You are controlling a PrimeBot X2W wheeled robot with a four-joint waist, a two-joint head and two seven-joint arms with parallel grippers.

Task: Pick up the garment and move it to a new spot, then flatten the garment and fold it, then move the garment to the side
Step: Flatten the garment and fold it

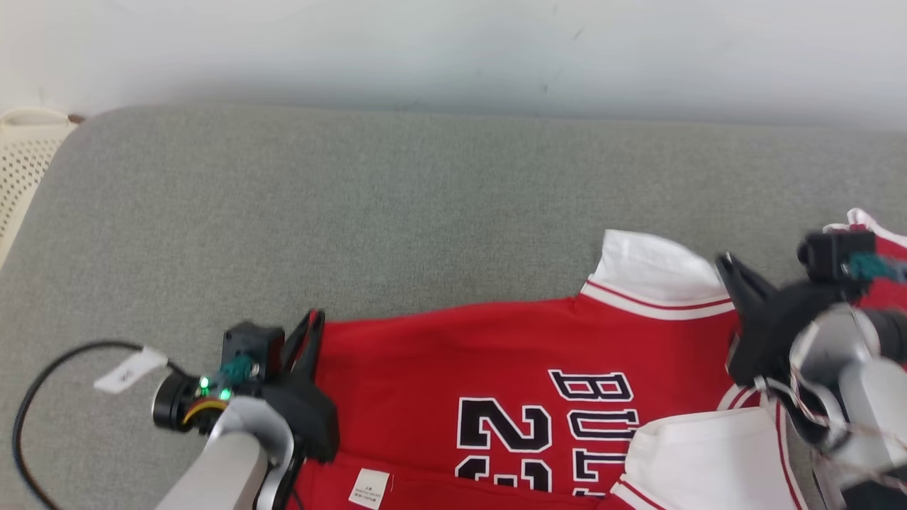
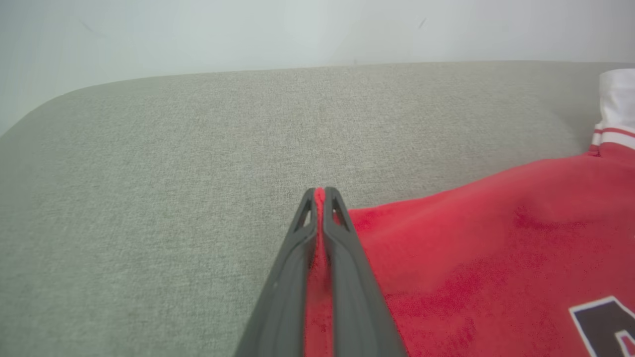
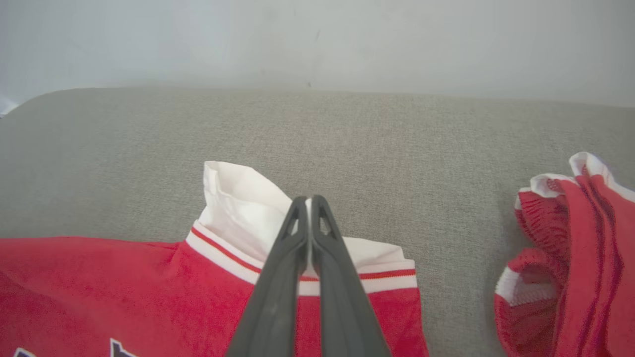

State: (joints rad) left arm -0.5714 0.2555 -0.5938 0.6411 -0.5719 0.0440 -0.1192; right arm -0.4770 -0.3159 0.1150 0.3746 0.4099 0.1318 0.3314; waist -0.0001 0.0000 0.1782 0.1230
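Note:
The garment (image 1: 439,368) is a red jersey with white sleeves and black lettering, lying spread on the grey cushion (image 1: 354,212). My left gripper (image 1: 315,319) is shut on the jersey's left red edge. In the left wrist view a strip of red cloth (image 2: 471,248) shows between the closed left gripper (image 2: 320,191) fingers. My right gripper (image 1: 723,262) is shut at the far white sleeve (image 1: 645,265). In the right wrist view the right gripper (image 3: 308,199) pinches white fabric where the sleeve (image 3: 238,203) meets the striped trim of the red body (image 3: 99,277).
A second bunched red and white cloth (image 3: 580,238) lies to the right of the jersey (image 1: 879,241). A cream perforated basket (image 1: 21,156) stands at the far left. A black cable with a white tag (image 1: 42,382) trails by my left arm. A pale wall backs the cushion.

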